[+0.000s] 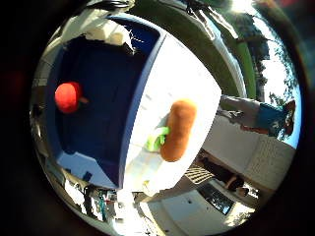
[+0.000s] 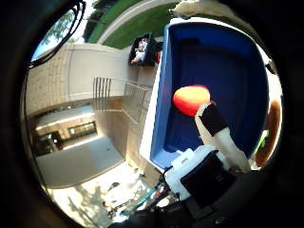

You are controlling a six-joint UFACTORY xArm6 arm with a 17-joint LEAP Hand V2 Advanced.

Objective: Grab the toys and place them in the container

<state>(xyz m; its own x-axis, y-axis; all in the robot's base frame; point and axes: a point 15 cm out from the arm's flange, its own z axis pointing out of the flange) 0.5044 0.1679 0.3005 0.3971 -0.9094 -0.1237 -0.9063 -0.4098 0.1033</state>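
A red round toy [image 1: 68, 97] lies on the floor of the blue container [image 1: 142, 73]. A brown, sausage-shaped toy [image 1: 178, 129] with a green part at its side rests on the white table [image 1: 192, 78], right beside the container's long wall. My hand [image 2: 213, 156] hovers above the container, and one white and black finger [image 2: 212, 124] reaches out fairly straight toward the red toy without touching it. The hand holds nothing.
A pale, soft-looking part of my own hand shows in front of the container's far rim. Beyond the table are green grass [image 1: 197, 39], a metal railing [image 2: 118, 95], paved ground and a black crate [image 2: 142, 50].
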